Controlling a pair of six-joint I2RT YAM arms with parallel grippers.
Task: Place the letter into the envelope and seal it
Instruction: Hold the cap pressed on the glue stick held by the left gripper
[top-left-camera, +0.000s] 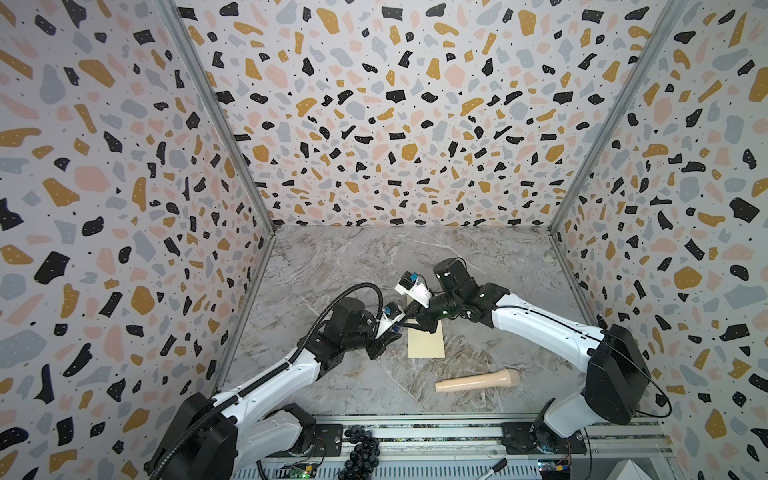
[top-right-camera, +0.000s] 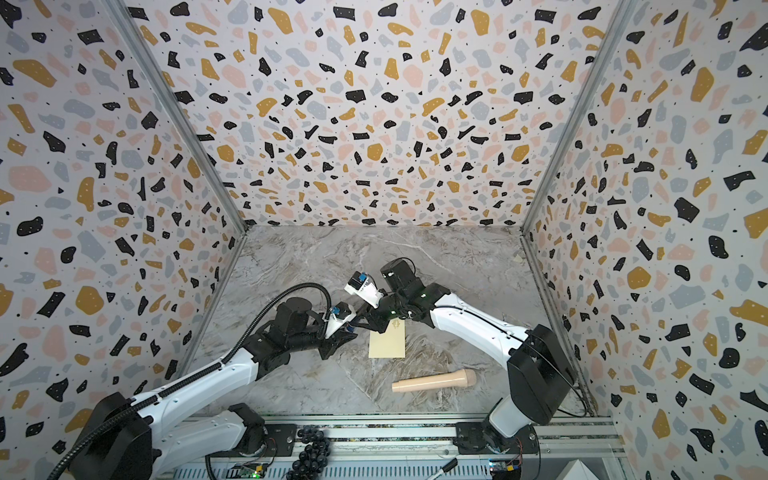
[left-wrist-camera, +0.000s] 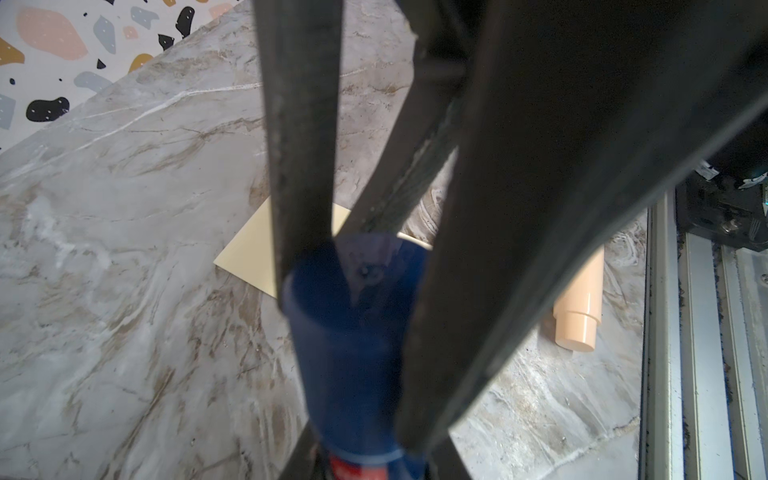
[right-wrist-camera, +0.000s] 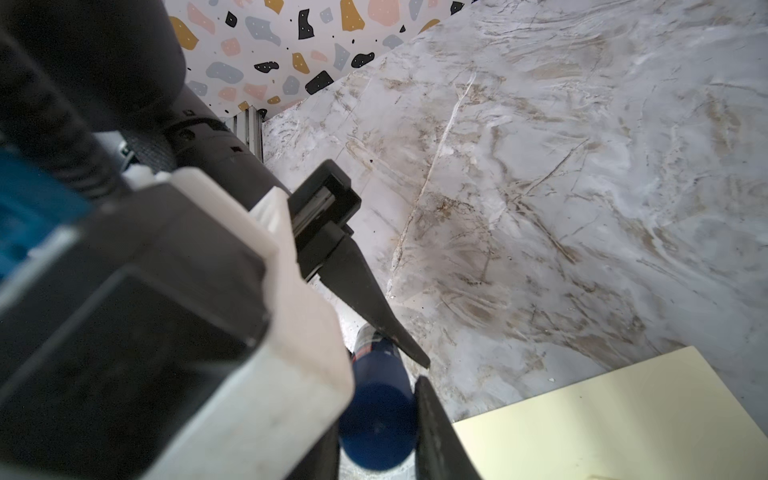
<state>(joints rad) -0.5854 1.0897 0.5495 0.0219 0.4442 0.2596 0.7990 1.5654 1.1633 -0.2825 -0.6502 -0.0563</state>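
Two arms meet over the marble table (top-left-camera: 332, 270), and there is one of everything else. One envelope (top-left-camera: 426, 345), pale cream, lies flat mid-table with its far end under the right arm. One blue tube (left-wrist-camera: 353, 353) with a red label hangs between the claws. The left gripper (top-left-camera: 397, 328) is clamped round its body. The right gripper (top-left-camera: 409, 316) seems to pinch its end (right-wrist-camera: 376, 428), though one finger is hidden. One beige handle-shaped piece (top-left-camera: 478, 381) lies nearer the front, apart from the envelope.
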